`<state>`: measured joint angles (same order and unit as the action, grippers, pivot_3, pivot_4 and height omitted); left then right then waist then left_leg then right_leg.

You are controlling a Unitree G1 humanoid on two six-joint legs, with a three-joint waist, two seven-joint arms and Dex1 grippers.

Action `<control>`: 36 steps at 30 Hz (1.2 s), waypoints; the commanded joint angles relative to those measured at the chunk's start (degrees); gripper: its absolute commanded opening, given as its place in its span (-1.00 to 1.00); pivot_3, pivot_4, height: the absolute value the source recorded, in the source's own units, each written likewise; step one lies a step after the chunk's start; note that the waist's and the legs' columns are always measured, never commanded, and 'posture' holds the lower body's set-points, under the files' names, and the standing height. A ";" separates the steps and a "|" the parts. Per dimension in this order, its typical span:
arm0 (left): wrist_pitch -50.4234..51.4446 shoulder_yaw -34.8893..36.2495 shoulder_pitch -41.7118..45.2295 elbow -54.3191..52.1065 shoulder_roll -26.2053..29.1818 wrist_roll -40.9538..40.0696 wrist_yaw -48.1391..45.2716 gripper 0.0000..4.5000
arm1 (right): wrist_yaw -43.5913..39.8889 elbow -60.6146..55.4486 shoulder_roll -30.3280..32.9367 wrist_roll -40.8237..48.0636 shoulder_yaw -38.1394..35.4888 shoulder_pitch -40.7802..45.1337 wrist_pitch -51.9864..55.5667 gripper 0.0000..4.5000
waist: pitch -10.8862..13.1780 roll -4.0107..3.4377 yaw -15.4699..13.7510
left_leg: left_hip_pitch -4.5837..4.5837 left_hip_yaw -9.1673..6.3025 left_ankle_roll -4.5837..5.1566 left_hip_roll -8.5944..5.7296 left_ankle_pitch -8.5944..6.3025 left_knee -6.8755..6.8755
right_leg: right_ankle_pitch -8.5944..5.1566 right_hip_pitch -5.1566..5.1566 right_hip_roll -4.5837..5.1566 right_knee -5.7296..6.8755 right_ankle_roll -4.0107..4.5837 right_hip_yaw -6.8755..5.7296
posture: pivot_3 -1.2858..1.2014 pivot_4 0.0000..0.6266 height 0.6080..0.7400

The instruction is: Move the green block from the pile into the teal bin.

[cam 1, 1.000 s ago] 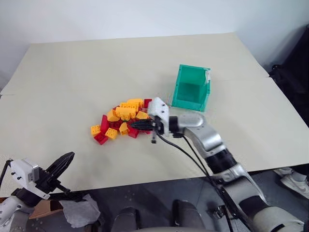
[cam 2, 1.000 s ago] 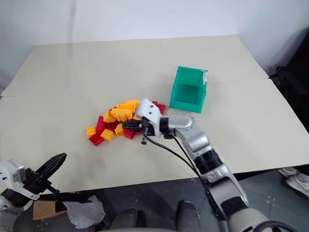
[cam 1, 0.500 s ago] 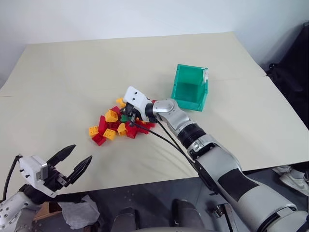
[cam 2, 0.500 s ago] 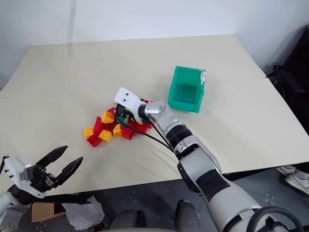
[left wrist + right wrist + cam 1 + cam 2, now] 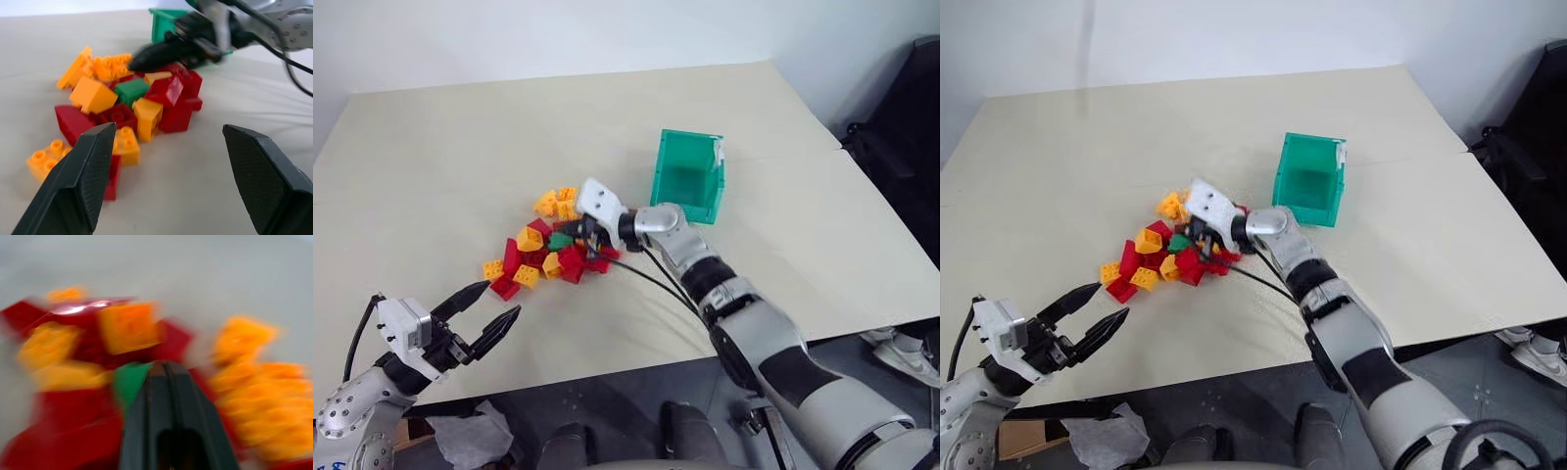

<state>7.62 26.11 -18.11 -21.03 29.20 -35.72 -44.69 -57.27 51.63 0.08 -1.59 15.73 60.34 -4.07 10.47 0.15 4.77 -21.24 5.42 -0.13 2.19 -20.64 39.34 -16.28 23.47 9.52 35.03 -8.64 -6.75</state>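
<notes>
We have a broad, pale beige counter (image 5: 440,147) under us, and everything of interest sits on it. The largest thing there is the teal-green plastic open-top bin (image 5: 688,176), with tapered walls and a small white tag at its far right corner; it stands to the right of the bricks, well apart from our left arm and just behind our right forearm.

Next in size is the pile (image 5: 543,247) of small red and yellow-orange studded plastic bricks, spread loosely near the middle of the counter, left of the bin.

Our right gripper (image 5: 578,231), black fingers on a white and silver wrist, reaches in from the right with its tip among the bricks on the pile's right side. Its two fingers are pressed together with nothing between them; in the right wrist view the tip (image 5: 164,366) sits right at the edge of the green brick.

Our left gripper (image 5: 491,308) hangs at the counter's near edge, below and to the left of the pile, fingers spread wide and empty, pointing toward the bricks.

Smallest is the dark-green studded plastic block (image 5: 560,240), lying in the pile among red and yellow bricks, just beside the right gripper's tip and not in the bin.
</notes>
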 commanded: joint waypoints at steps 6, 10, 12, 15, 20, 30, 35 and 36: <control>-0.14 1.71 -0.93 0.84 0.94 -0.55 -0.69 0.65 | -9.28 -27.78 7.35 1.97 4.38 -11.23 16.96 -1.00 | -0.03 0.04 -0.69 | 0.03 -0.02 -0.01 0.01 0.00 0.08 | 0.00 -0.04 0.00 0.02 0.00 0.00 | 0.03 -0.52 1.00; -0.15 2.08 -0.89 1.19 1.28 -0.60 -0.87 0.65 | -9.59 -33.89 10.17 4.03 2.72 -12.92 19.78 -1.00 | -0.02 0.04 -1.37 | 0.02 0.04 -0.02 0.00 0.00 0.08 | 0.00 -0.01 0.00 -0.02 0.00 0.02 | 0.03 -0.52 1.00; -0.09 2.19 -0.63 1.25 1.45 -0.54 -0.71 0.65 | -9.46 -34.40 11.10 5.93 0.75 -12.63 20.05 -1.00 | -0.02 0.04 -1.44 | 0.02 0.06 -0.02 0.01 0.00 0.08 | 0.00 0.00 0.00 -0.02 0.00 0.01 | 0.03 -0.52 1.00; 0.18 2.50 -0.76 0.96 1.73 -0.74 -0.76 0.65 | -9.78 -34.08 13.49 8.27 -1.99 -11.46 23.38 -0.93 | -0.02 0.05 -1.59 | 0.02 0.06 -0.02 0.00 0.00 0.08 | 0.00 0.00 0.00 -0.01 0.00 0.01 | 0.03 -0.52 1.00; 0.92 2.64 -1.51 -0.41 2.35 -0.66 -0.94 0.73 | -12.23 -35.58 19.63 9.81 -3.24 -11.73 26.51 -0.29 | -0.02 0.05 -1.79 | 0.00 0.05 -0.02 0.00 0.00 0.07 | 0.00 0.00 0.00 -0.05 0.00 0.00 | 0.03 -0.52 1.00; 0.78 0.87 0.59 1.46 3.08 -0.03 -2.46 1.00 | -12.99 -33.86 32.44 10.75 -8.34 -17.92 21.03 0.98 | -0.02 0.05 -2.70 | 0.00 0.23 0.00 0.02 -0.01 0.06 | 0.00 -0.01 -0.01 -0.23 0.00 -0.01 | 0.03 -0.52 1.00; 0.64 0.46 1.76 2.41 3.94 0.01 -4.22 1.00 | -10.72 -39.21 27.11 12.92 -6.41 -15.82 27.40 0.98 | -0.02 0.04 -1.82 | 0.07 0.39 -0.02 0.10 0.00 0.07 | 0.00 0.03 -0.02 -0.15 0.01 -0.01 | 0.03 -0.52 1.00; 1.49 0.52 1.76 2.34 4.26 -1.04 -4.90 1.00 | -9.69 -39.96 25.37 12.67 -5.52 -14.88 28.19 0.98 | -0.02 0.04 -1.77 | 0.06 0.39 -0.02 0.10 0.00 0.07 | -0.01 0.05 -0.02 -0.13 0.01 -0.01 | 0.03 -0.52 1.00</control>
<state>8.89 25.97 -16.31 -18.79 32.69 -35.70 -48.49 -68.11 15.22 26.62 9.99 9.49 43.65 22.77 10.45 0.19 2.99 -21.19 5.81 -0.15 2.29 -20.64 39.42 -16.28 23.54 9.50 34.92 -8.62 -6.76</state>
